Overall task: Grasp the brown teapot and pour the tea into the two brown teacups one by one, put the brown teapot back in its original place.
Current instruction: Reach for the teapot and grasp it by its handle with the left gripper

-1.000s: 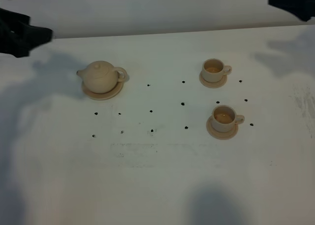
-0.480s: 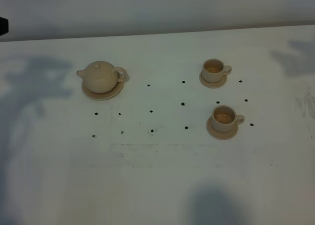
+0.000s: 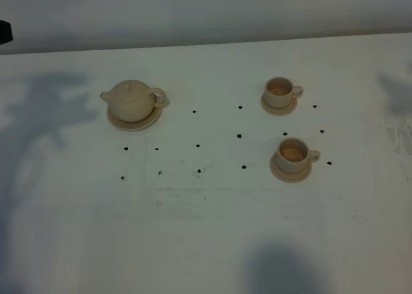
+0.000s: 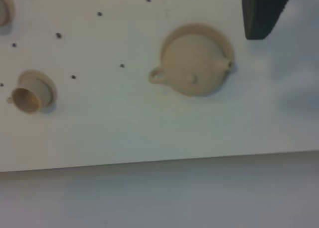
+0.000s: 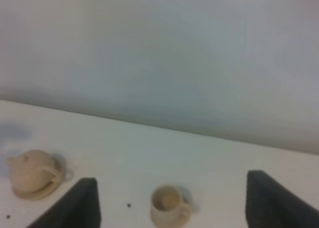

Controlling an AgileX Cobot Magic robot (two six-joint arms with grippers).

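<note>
Brown teapot (image 3: 132, 100), ext high: upright, lid on, sits on wide saucer (image 3: 135, 126), far-left part of table (image 3: 206, 242).
Cups, ext high: far cup (image 3: 279, 91) & near cup (image 3: 293, 154), both upright, right half of table, handles toward right edge.
L wrist: L gripper (image 4: 263, 12), one finger seen; spread or not, can't tell.
R wrist: R gripper (image 5: 170, 177) jaws spread wide, nothing betw.

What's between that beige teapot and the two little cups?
Only small black dots on the white tabletop lie between the squat beige ceramic teapot and two small beige ceramic cups: far cup, near cup. The high exterior view shows this.
</note>
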